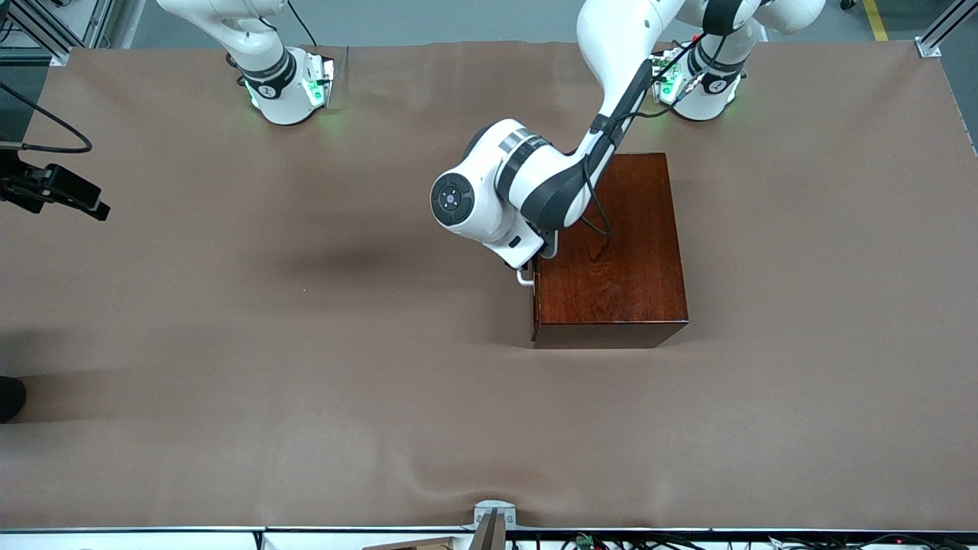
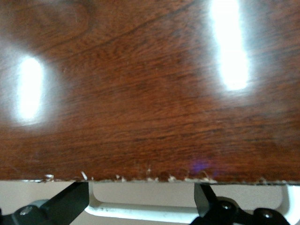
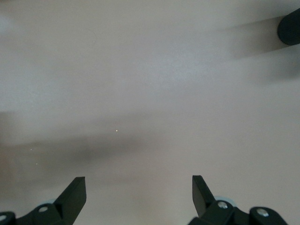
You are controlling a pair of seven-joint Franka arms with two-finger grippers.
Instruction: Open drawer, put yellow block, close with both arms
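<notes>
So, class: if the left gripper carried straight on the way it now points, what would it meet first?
Most likely the white handle of the drawer. The left gripper is open, the bar running from one finger towards the other, with the glossy top of the box just past it. How near the bar is cannot be told.

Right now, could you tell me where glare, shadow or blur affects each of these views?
Left wrist view: two bright glare patches on the glossy wooden box; the white handle and the open left gripper fingertips look soft. Front view: sharp and evenly lit, with a soft arm shadow on the table. Right wrist view: only blurred shadows past the open right gripper.
</notes>
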